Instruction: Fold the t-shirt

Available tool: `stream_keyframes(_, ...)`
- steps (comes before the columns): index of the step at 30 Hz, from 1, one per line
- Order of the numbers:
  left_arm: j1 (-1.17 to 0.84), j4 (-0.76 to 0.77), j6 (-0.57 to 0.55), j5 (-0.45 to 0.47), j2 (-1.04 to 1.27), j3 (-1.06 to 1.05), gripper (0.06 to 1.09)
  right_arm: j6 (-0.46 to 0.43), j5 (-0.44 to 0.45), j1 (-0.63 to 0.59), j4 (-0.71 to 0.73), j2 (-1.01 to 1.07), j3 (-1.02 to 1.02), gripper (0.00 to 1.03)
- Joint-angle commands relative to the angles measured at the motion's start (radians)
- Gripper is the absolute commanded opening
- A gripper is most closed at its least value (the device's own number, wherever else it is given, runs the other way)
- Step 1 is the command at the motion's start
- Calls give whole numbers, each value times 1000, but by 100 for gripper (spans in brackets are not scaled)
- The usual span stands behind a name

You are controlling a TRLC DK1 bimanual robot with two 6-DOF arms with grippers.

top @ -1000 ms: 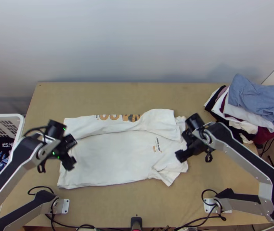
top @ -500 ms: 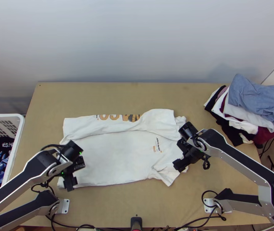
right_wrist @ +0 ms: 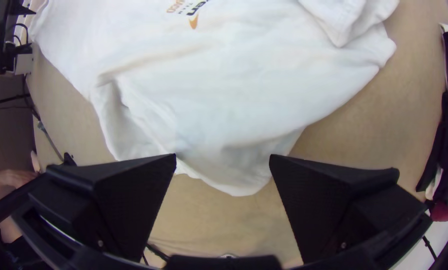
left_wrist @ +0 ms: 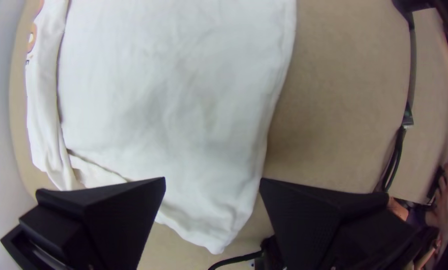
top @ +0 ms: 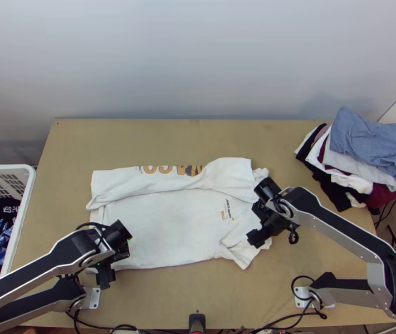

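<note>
A white t-shirt (top: 164, 228) (far side folded over) is laid on the tabletop (top: 198, 136); left gripper (top: 105, 277) and right gripper (top: 255, 238) are held with fingers parted.

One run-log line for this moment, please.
T-shirt: far side folded over | left gripper: jaws open, near-left shirt corner | right gripper: jaws open, shirt's right end

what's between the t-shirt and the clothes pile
Bare table beside the t-shirt, with the right arm over the near part, in the top view.
</note>
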Motion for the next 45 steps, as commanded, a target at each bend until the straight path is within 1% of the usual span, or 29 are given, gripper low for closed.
stream_keyframes(1, -49, 69, 2, -45, 33, -42, 95, 5, 1, 13, 20, 34, 8, 87)
stream_keyframes(4, -54, 64, -1, -42, 37, -43, 95, 4, 1, 15, 27, 46, 13, 87)
stream_keyframes(8, -70, 93, -35, -42, 44, -69, 95, 4, 1, 13, 43, 66, 19, 86)
stream_keyframes(10, -70, 79, -36, -20, 44, -58, 95, 4, 1, 13, 43, 74, 19, 87)
stream_keyframes(12, -64, 39, -51, 32, 44, -22, 95, 4, 1, 15, 46, 78, 19, 86)
stream_keyframes(17, -63, 47, -62, 35, 51, -45, 94, 5, 1, 15, 63, 100, 18, 86)
stream_keyframes(19, -63, 67, -64, 41, 51, -63, 87, 5, 1, 16, 72, 107, 16, 85)
stream_keyframes(21, -61, 73, -67, 55, 48, -82, 83, 5, 1, 22, 101, 106, 5, 75)
stream_keyframes(23, -61, 81, -62, 69, 22, -94, 75, 4, 1, 24, 116, 101, 4, 65)
stream_keyframes(24, -60, 96, -51, 87, -7, -101, 67, 2, 1, 22, 124, 97, 1, 58)
stream_keyframes(25, -58, 111, -32, 113, -45, -108, 56, -1, 1, 22, 133, 94, -2, 53)
stream_keyframes(26, -52, 131, -15, 139, -76, -114, 46, -2, 1, 22, 138, 91, -7, 51)
stream_keyframes(27, -46, 151, -9, 153, -96, -117, 39, -2, 1, 22, 141, 87, -8, 48)
stream_keyframes(29, -41, 161, 64, 194, -102, -117, 28, -6, 1, 21, 147, 78, -10, 38)
stream_keyframes(31, -34, 161, 73, 216, -102, -117, 21, -13, 1, 21, 149, 60, -10, 28)
stream_keyframes(33, -24, 159, 120, 268, -105, -120, 10, -18, 1, 21, 149, 38, -10, 18)
stream_keyframes(35, -6, 161, 166, 309, -130, -124, 10, -25, 1, 22, 139, 17, -12, 10)
stream_keyframes(36, 0, 162, 172, 322, -147, -126, 10, -27, 1, 21, 133, 6, -15, 6)
stream_keyframes(37, 3, 164, 171, 322, -154, -126, 10, -32, 1, 21, 130, -6, -18, 3)
stream_keyframes(40, 25, 165, 156, 322, -157, -114, 10, -32, -1, -4, 115, -37, -24, 3)
stream_keyframes(43, 121, 164, 176, 322, -151, -69, 10, -39, -19, -38, 83, -72, -15, 3)
stream_keyframes(45, 190, 153, 214, 325, -137, -42, 10, -39, -36, -42, 70, -92, -8, 3)
